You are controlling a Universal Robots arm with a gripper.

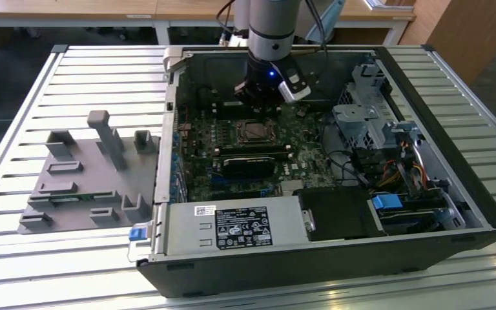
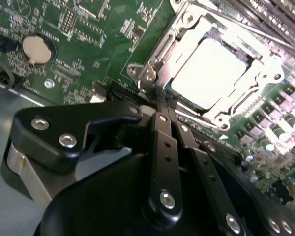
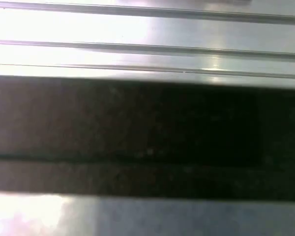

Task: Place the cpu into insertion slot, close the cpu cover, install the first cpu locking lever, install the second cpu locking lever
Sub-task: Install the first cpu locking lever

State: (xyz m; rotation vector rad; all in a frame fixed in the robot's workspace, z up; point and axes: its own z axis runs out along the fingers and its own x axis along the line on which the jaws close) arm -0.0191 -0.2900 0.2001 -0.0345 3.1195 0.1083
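Partly hidden and blurred areas around an open computer case.

In the second wrist view, the black metal gripper (image 2: 163, 109) covers the near edge of the silvery square cpu cover (image 2: 162, 49), and glare washes out the pale square cpu (image 2: 211, 71). In the first wrist view, a dark blurred band (image 3: 137, 137) cannot be identified. In the exterior view, the small black-framed insertion slot (image 1: 254, 131) is too small to show detail.

End effector (image 2: 162, 110) fingers pressed together

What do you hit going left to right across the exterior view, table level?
Grey fixture plate → open computer case's left wall → cpu in the insertion slot → drive cage → case's right wall.
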